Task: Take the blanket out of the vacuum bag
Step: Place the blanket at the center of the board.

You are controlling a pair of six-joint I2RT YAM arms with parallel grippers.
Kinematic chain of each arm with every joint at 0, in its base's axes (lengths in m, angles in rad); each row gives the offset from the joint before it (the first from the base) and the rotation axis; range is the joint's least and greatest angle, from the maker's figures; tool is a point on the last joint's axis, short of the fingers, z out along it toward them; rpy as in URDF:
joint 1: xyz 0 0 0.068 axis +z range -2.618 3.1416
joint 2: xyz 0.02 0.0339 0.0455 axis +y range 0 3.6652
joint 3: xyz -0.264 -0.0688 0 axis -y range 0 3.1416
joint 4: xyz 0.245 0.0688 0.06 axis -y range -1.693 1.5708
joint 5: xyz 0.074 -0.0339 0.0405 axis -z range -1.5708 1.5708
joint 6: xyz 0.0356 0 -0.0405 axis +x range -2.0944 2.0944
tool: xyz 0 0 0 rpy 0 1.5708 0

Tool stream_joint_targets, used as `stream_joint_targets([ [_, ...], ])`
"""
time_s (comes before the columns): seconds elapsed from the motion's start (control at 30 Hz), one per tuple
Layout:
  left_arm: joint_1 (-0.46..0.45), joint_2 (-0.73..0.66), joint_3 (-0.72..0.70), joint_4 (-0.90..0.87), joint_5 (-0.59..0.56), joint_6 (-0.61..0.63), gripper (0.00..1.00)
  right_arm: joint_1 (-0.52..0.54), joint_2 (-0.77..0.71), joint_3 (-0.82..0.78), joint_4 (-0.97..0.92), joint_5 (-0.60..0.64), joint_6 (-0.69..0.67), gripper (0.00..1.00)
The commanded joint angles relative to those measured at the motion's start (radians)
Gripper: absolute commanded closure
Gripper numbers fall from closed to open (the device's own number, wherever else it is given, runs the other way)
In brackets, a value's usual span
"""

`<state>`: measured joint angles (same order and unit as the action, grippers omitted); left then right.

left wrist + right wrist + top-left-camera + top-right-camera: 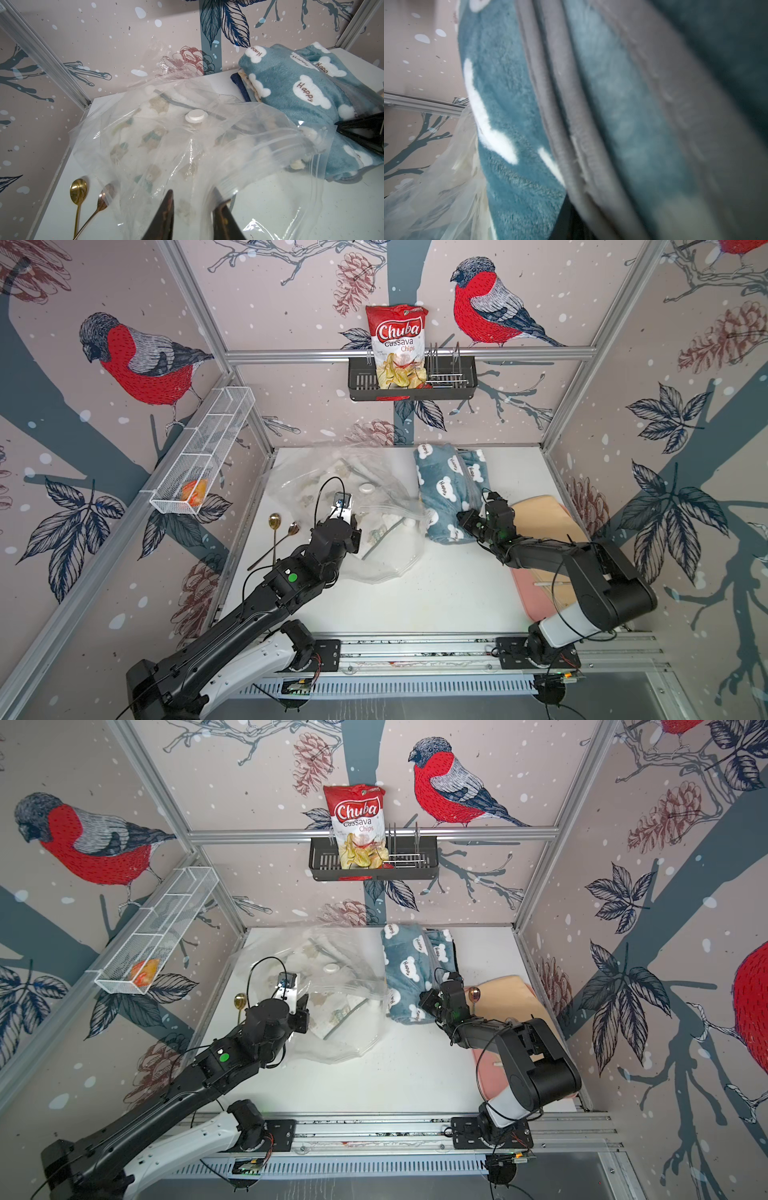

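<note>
The vacuum bag lies crumpled and clear on the white table, its white valve cap facing up. A cream cloth with a bear print shows through it. My left gripper has bunched bag plastic between its fingers at the near mouth. The blue blanket with white "Happy" bears lies to the right of the bag, and the bag's zip edge overlaps its near side. My right gripper is opening at the blanket's near edge. Blanket fills the right wrist view.
Two spoons lie left of the bag. A wooden board and a pink mat sit at the right, under the right arm. A black shelf with a chips bag hangs on the back wall, and a white wire basket on the left wall.
</note>
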<state>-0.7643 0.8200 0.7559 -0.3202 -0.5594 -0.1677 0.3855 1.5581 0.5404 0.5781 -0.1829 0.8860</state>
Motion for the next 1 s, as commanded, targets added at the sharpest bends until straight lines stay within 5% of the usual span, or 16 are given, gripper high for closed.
stream_joint_targets([
  [0.0, 0.0, 0.003, -0.002, 0.033, -0.018, 0.001, 0.7, -0.002, -0.011, 0.006, 0.011, -0.063, 0.014, 0.78],
  [0.2, 0.001, 0.004, -0.003, 0.031, -0.03, 0.004, 0.7, 0.002, -0.159, 0.085, -0.152, -0.056, -0.039, 0.7],
  [0.37, 0.001, 0.004, -0.003, 0.035, -0.024, 0.004, 0.7, -0.047, -0.223, 0.225, -0.28, 0.047, -0.174, 0.45],
  [0.43, 0.002, 0.007, -0.002, 0.035, -0.021, 0.005, 0.7, -0.119, -0.139, 0.348, -0.338, -0.015, -0.235, 0.36],
  [0.63, 0.001, 0.014, -0.002, 0.034, -0.022, 0.005, 0.7, -0.215, 0.215, 0.724, -0.556, -0.255, -0.368, 0.33],
  [0.97, 0.002, 0.021, -0.003, 0.036, -0.011, 0.008, 0.69, -0.214, 0.398, 0.833, -0.566, -0.325, -0.424, 0.27],
])
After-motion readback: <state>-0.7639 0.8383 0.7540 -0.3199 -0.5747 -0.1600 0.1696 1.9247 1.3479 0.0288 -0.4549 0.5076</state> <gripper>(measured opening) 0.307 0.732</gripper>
